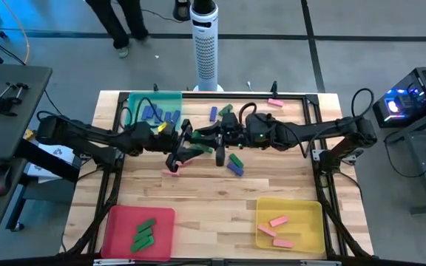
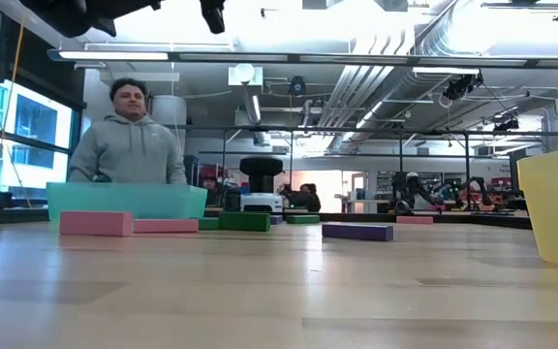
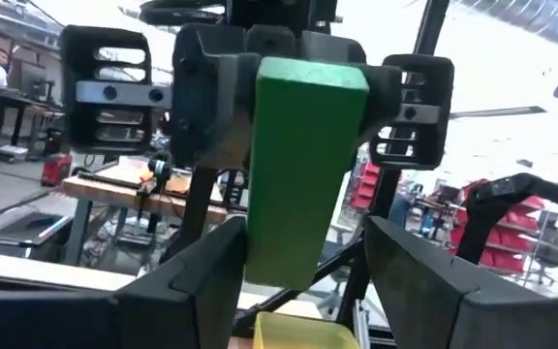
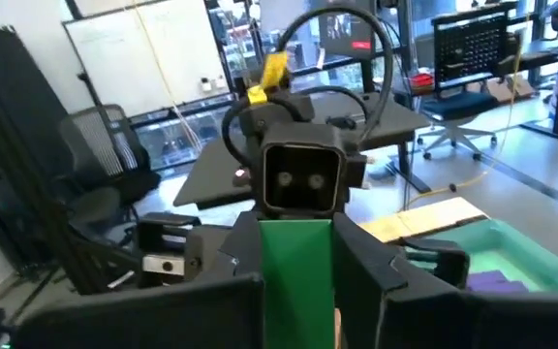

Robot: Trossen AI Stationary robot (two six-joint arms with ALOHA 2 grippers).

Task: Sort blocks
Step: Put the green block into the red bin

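Two grippers meet in mid-air over the middle of the table, just off the teal tray's (image 1: 134,98) near right corner. We see the right gripper (image 4: 296,254) clenched on a green block (image 4: 296,276), its two dark fingers pressed against the bar's long sides. The block stands upright from that grip and reaches into the left gripper (image 3: 303,233). The left gripper's fingers (image 3: 197,286) are spread wide on either side of the block's end. One finger looks close to the bar or touching it, and the other stands clear of it with a gap. We cannot make out the held block with any certainty from above, where the dark wrists crowd together.

Outward from there, a pink block (image 1: 170,171) lies on the wood just in front of the grippers, nearer to us than the teal tray. To the tray's right we find a blue block (image 1: 213,113) and a green bar (image 1: 226,108) close by. A green and blue pair (image 1: 234,164) lies a little farther toward the table's middle. A lone pink bar (image 1: 275,102) rests far to the tray's right, near the back edge.

Several blue blocks (image 1: 158,113) lie inside the teal tray itself. The red tray (image 1: 117,218), well in front of the teal one, holds a few green blocks (image 1: 144,235). The yellow tray (image 1: 310,210), diagonally across the table from the teal tray, holds pink blocks (image 1: 275,230).

Behind the teal tray, across the table, a person in a grey hoodie (image 2: 127,145) stands.
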